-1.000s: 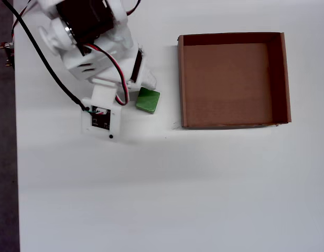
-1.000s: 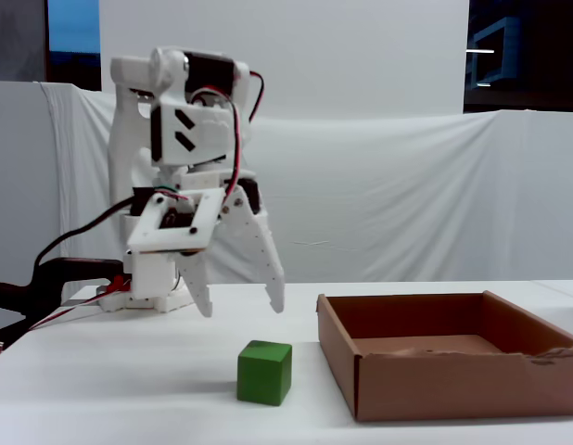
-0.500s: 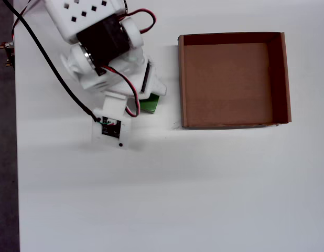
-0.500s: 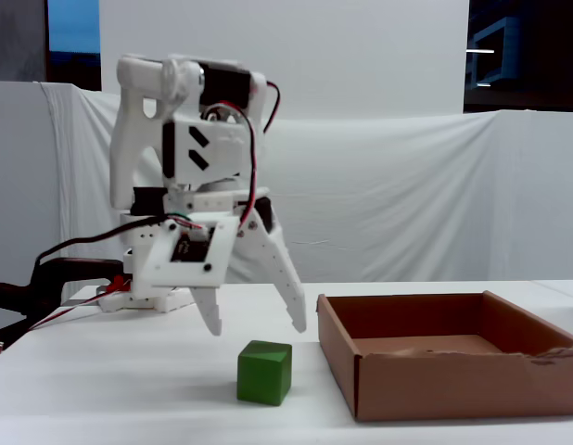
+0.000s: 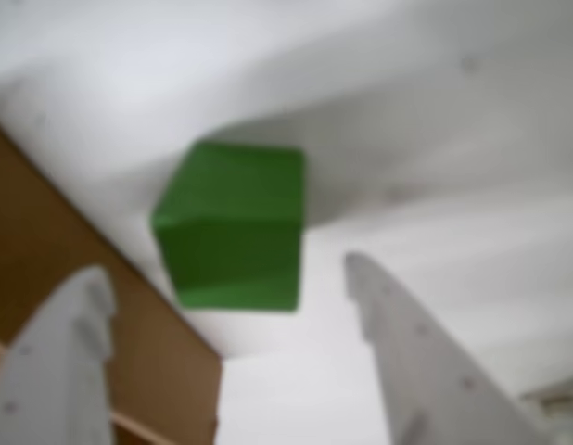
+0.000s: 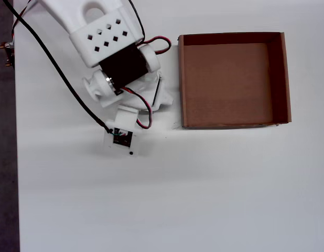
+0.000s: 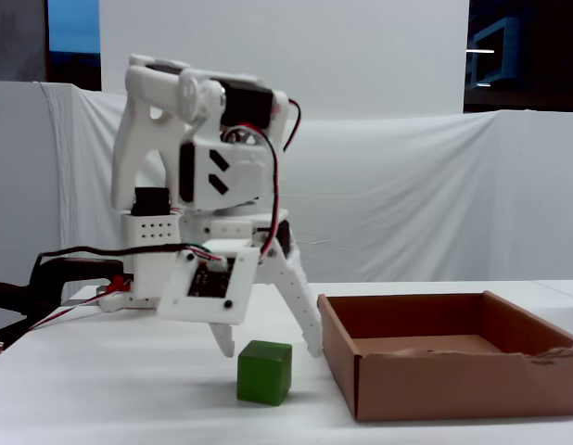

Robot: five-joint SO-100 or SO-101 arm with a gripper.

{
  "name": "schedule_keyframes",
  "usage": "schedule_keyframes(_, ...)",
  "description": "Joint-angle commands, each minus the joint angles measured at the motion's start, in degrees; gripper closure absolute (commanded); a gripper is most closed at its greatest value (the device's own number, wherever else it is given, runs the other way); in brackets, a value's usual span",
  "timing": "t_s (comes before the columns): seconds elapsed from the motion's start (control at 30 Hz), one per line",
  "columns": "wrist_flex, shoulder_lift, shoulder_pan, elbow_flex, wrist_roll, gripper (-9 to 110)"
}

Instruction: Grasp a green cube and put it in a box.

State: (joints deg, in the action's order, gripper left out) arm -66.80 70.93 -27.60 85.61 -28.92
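The tool [image 7: 268, 350] hangs low over the desk [image 7: 129, 389] with its two white fingers part open and nothing between them. In the wrist view the fingers [image 5: 426, 362] rise from the bottom edge, one at the left and one at the right, and the gap between them is wider than the green cube [image 5: 233, 227]. Neither finger touches the cube there; it lies ahead of the tips, slightly left of the middle of the gap.

In the fixed view the cube [image 7: 264, 372] sits flat on the desk just below and in front of the fingertips, with a little space showing between it and them. It has no long axis, all its sides being about equal. One vertical edge is turned toward the fixed camera, so two side faces show. In the wrist view it sits nearly square to the fingers, an edge toward the lens.

The box [image 7: 453, 362] stands just to the right of the cube in the fixed view, apart from it, open side up. In the overhead view the box [image 6: 285, 79] lies to the right of the arm [image 6: 107, 42], which hides the cube.
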Motion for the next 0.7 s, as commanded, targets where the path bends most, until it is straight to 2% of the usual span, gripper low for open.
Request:
schedule_keyframes(0.0, -0.35, 0.18, -0.62, -2.99, 0.18, 66)
schedule_keyframes(0.67, 0.26, -1.23, -1.32, -2.99, 0.18, 76)
